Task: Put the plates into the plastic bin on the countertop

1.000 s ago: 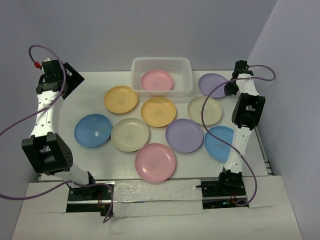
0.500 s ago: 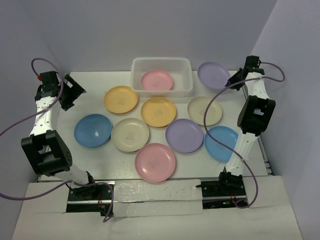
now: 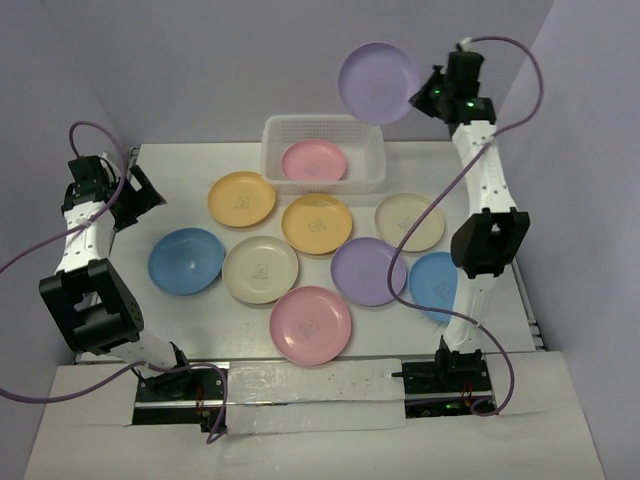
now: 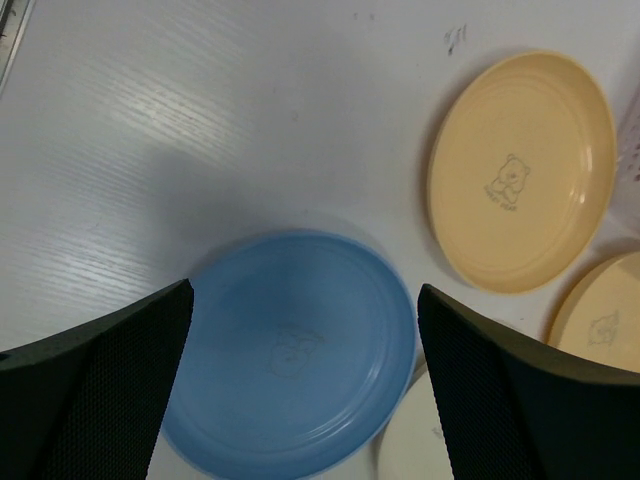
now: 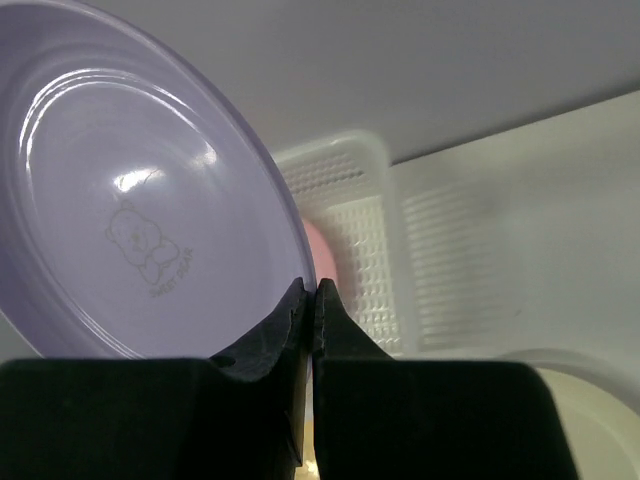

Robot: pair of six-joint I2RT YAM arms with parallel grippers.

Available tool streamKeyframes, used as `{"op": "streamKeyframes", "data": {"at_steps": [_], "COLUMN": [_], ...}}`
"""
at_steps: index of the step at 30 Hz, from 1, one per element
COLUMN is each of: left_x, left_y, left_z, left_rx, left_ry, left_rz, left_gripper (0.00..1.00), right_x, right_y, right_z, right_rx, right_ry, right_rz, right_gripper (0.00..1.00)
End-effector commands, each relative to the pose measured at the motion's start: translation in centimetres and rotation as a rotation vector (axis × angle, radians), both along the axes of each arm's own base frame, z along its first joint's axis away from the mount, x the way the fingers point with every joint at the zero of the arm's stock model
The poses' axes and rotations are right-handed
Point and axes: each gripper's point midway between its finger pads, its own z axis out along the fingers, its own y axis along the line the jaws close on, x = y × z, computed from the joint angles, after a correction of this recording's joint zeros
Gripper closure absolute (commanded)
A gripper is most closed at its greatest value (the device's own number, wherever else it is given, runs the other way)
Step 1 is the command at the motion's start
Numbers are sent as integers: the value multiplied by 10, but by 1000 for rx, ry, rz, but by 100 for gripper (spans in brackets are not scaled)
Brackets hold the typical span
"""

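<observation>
Plates (image 3: 317, 223) lie flat across most of the worktop (image 3: 200, 330), eight of them spread out in front of the bin (image 3: 322, 121). The bin stands at the back middle with one pink plate (image 3: 314, 160) in it.

The change is on the right. A second ago the lavender plate (image 3: 378, 83) lay flat on the worktop just right of the bin. Now it is in the air, above and behind the bin's right end, tipped up on edge with its face toward the top camera. The right end effector (image 5: 310, 290) is pinched narrow on that plate's rim, its jaws almost meeting with the edge between them. So the pick has held, and this is the carry. What seems left is to bring the plate over the bin, level it and let go. A grip on the rim alone is thin, so the plate could swing or slip.

The left end effector (image 4: 305, 290) has come nearer to the blue plate (image 4: 290, 350). It hangs behind and to the left of that plate, wide apart and empty, and looks lined up to take it next.
</observation>
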Motion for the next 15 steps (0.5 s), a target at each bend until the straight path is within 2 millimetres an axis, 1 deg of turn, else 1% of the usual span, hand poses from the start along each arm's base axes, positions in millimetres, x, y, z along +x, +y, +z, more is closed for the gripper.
{"op": "streamKeyframes", "data": {"at_steps": [1,2,6,7,9,11,13,15], "left_x": [-12,-14,-24,-27,-31,-35,-38,-42], "left_y": [4,4,6,6,7,8,9,11], "left_z": [13,11,11,11,9,5,2,-2], "left_rx": [90,91,123,127,136,142,152,160], "left_ry": [-46,-41,-43,-41,-34,-22,-14,-7], "left_rz": [-111,-112,-113,-109,-98,-92,-87,-81], "left_gripper": [1,1,1,1,1,1,1,1], "right_x": [11,13,24,27,32,35,38,42], "right_y": [52,53,85,92,106,115,119,124], "right_z": [-14,-12,-34,-40,-60,-76,-94,-103], "right_rx": [-167,-181,-238,-243,-249,-252,-240,-226], "right_ry": [-15,-22,-24,-22,0,19,38,37], "right_rz": [68,54,83,90,110,121,122,131], "right_gripper": [100,100,100,100,100,100,100,100]}}
